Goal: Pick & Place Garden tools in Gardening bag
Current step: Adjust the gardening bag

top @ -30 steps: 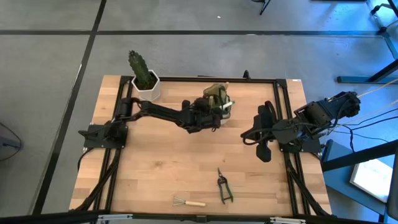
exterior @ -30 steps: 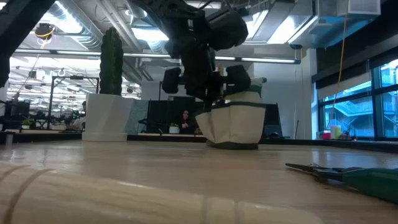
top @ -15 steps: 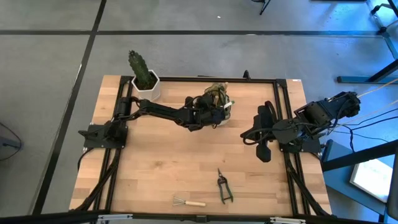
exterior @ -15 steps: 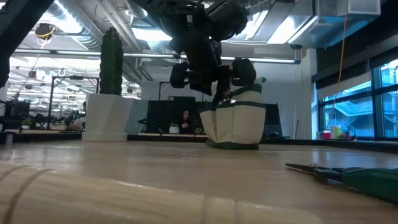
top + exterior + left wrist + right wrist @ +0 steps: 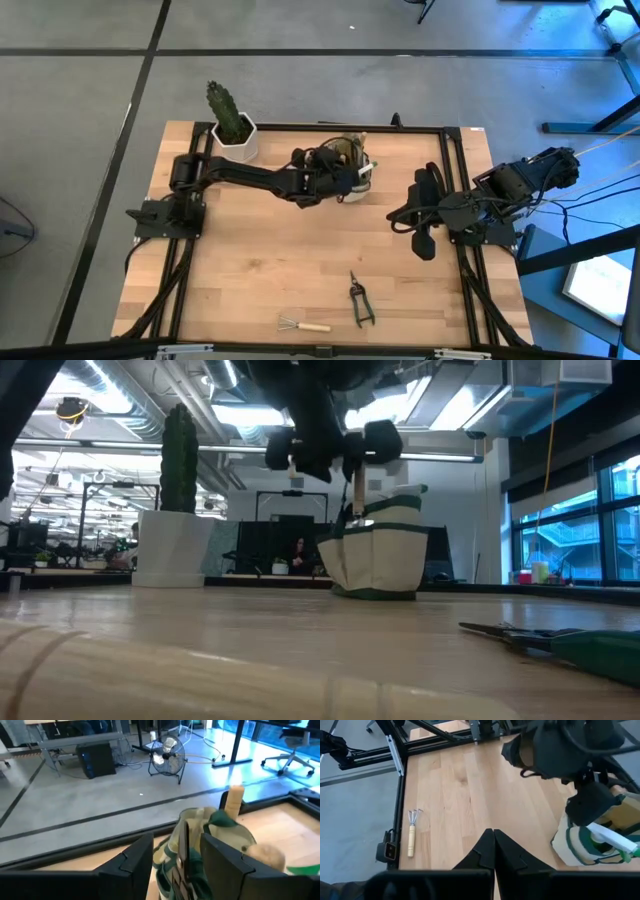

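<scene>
The cream-and-green gardening bag [image 5: 355, 158] stands on its base at the table's far middle; it also shows in the low view [image 5: 382, 555]. A wooden tool handle [image 5: 234, 800] and a white green-tipped item [image 5: 607, 842] stick out of its top. My left gripper [image 5: 176, 842] is open and empty, just above the bag's near-left rim [image 5: 338, 177]. My right gripper [image 5: 493, 845] is shut and empty, at the table's right side [image 5: 424, 240]. The dark pruning shears [image 5: 360, 300] and the little wire rake [image 5: 303, 323] lie flat near the front edge.
A cactus in a white pot [image 5: 232, 125] stands at the far left corner. A black frame rail [image 5: 455, 190] runs round the tabletop. Bare wood lies between the bag and the tools at the front.
My left gripper has risen from beside the bag's rim to above it. The bag, shears and rake have stayed where they were.
</scene>
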{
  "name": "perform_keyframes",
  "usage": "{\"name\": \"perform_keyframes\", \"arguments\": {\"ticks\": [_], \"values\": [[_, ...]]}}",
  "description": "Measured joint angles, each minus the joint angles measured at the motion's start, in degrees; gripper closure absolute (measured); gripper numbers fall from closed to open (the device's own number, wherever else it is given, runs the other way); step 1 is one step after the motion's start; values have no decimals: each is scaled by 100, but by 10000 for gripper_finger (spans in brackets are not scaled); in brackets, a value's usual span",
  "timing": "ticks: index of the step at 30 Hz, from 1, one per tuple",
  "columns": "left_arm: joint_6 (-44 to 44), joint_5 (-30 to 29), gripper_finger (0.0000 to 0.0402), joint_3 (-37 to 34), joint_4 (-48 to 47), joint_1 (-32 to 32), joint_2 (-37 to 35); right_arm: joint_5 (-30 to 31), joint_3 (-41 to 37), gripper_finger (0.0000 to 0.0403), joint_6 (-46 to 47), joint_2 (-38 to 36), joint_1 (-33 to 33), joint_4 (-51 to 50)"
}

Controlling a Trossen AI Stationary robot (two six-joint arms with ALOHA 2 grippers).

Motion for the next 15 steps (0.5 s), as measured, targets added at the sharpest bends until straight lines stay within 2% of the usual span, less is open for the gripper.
{"name": "perform_keyframes", "arguments": {"ticks": [8,12,15], "values": [[13,-176,245,0,-41,-207,-563,29,0,403,-32,0,0,-14],[-101,144,255,1,-314,-267,-983,200,0,403,40,0,-54,-253],[-739,481,285,2,-933,-331,-1312,567,0,403,346,-4,-160,-627]]}}
